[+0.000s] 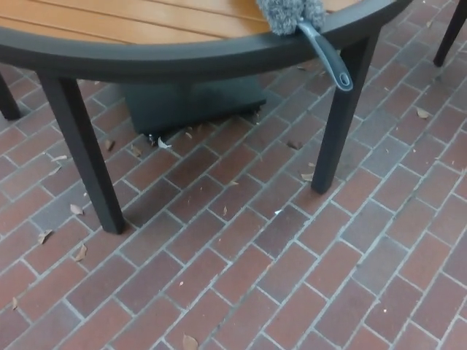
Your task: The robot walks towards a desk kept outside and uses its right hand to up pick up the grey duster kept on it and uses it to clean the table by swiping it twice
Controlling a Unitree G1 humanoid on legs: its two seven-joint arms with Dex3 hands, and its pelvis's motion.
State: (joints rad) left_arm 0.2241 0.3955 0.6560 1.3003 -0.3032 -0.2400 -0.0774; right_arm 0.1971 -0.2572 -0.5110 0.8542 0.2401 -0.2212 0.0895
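No hand is seen, so the state of the fingers cannot be told. The grey duster (292, 14) lies at the near edge of the table (146, 62), its handle (327, 55) overhanging the rim. The approach should be finished squarely, so the handle can be reached by the right hand.

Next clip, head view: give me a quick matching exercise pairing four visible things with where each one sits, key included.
Things:
1. duster head
2. duster handle
3. dark square base
4. dry leaves

Places:
A. on the brick paving
B. on the wooden tabletop
C. sticking out past the table's dark rim
D. under the table, on the ground

Pairs: 1-B, 2-C, 3-D, 4-A. No robot hand shows in this picture.
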